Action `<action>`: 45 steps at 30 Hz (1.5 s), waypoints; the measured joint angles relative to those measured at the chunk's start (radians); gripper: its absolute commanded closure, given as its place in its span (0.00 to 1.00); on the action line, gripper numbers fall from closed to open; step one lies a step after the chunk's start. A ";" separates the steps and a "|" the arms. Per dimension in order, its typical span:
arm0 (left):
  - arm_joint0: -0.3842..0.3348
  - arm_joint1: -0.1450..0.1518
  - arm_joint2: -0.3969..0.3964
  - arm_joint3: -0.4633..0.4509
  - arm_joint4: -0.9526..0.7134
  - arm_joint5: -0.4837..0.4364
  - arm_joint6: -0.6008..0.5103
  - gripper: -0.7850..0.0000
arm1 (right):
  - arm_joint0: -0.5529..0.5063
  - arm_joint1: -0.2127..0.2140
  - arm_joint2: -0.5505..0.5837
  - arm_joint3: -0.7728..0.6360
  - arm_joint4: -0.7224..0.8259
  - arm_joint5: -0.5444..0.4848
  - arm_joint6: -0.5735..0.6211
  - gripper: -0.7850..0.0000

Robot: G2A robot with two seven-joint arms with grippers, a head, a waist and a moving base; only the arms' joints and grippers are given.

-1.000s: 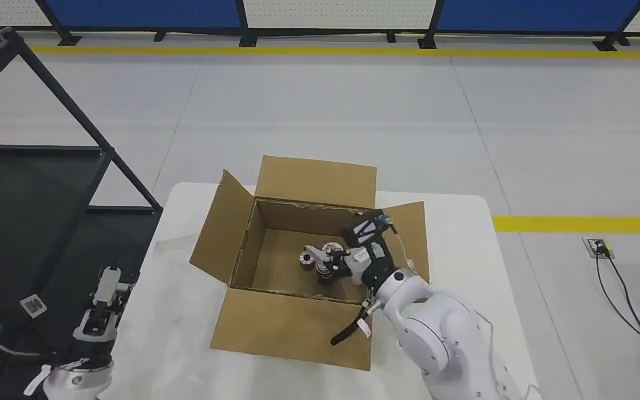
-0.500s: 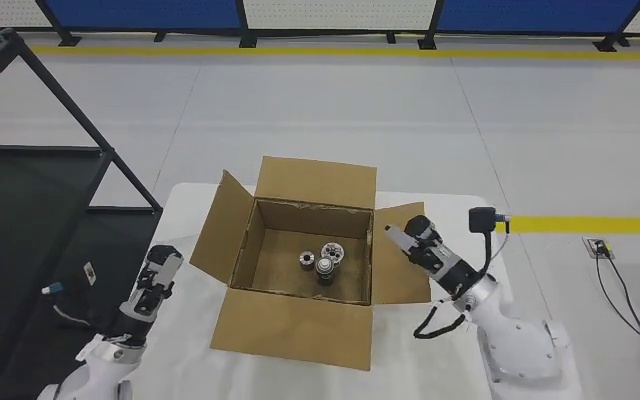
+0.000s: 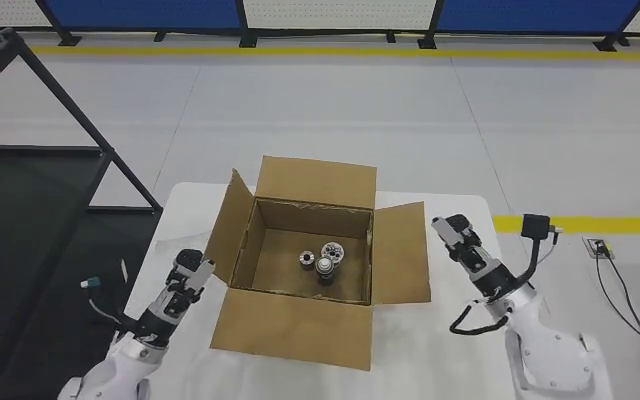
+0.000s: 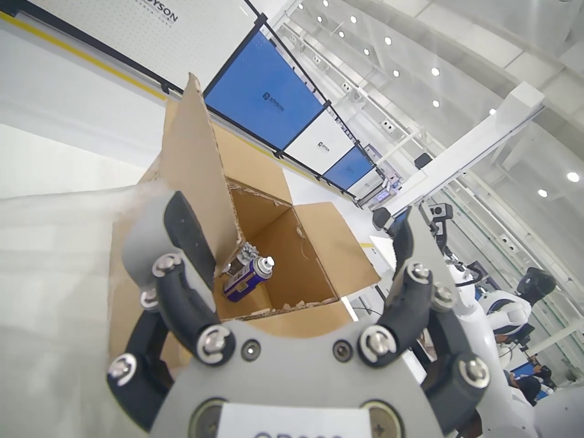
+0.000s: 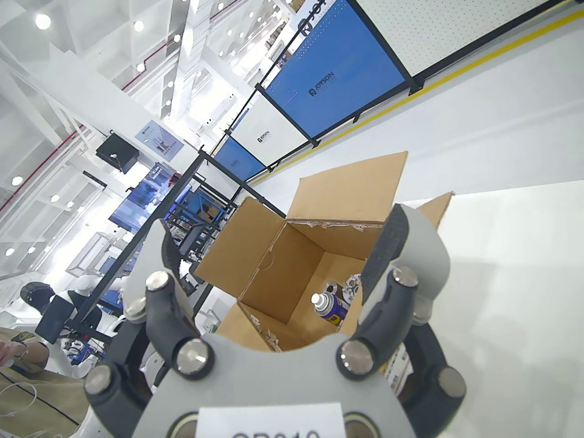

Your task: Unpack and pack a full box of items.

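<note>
An open cardboard box [image 3: 300,325] stands mid-table with all flaps out. On its floor are a blue spray can [image 4: 246,278] [image 5: 327,306] and two small round metal items [image 3: 331,251], close together. My left gripper [image 3: 190,267] [image 4: 292,234] is open just outside the box's left flap [image 3: 226,235], which stands between its fingers in the left wrist view. My right gripper [image 3: 453,230] [image 5: 273,248] is open and empty over the table, right of the box's right flap [image 3: 400,255].
The white table [image 3: 450,350] has bare room on both sides of the box and a narrow strip in front. A black metal frame [image 3: 60,170] stands off the table's left edge. A cable [image 3: 480,318] hangs from the right arm.
My right gripper has come out of the box and moved right, past the right flap. My left arm has moved toward the left flap, which now stands steeper.
</note>
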 measured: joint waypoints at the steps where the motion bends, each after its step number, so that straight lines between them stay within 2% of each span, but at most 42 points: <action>1: 0.001 0.000 0.004 -0.002 0.002 -0.002 -0.001 0.00 | 0.004 0.002 0.001 0.006 0.001 0.026 0.019 0.00; 4: 0.003 0.001 0.016 -0.005 0.006 -0.004 -0.001 0.00 | 0.025 0.011 0.015 0.031 0.020 0.099 0.095 0.00; 11: -0.004 0.002 0.050 -0.001 0.018 -0.004 -0.021 0.00 | 0.080 0.029 0.036 0.114 0.112 0.185 0.261 0.00; 21: -0.044 0.004 0.114 0.023 0.027 0.018 -0.056 0.00 | 0.144 0.050 -0.007 0.173 0.205 0.143 0.410 0.00; 28: -0.091 0.004 0.163 0.043 0.029 0.041 -0.084 0.00 | 0.208 0.055 -0.068 0.203 0.356 0.100 0.477 0.00; 37: -0.144 0.003 0.222 0.087 0.025 0.073 -0.111 0.00 | 0.345 0.044 -0.225 0.346 0.407 0.120 0.415 0.00; 45: -0.181 0.002 0.260 0.126 0.025 0.093 -0.126 0.00 | 0.438 0.031 -0.340 0.507 0.427 0.082 0.377 0.00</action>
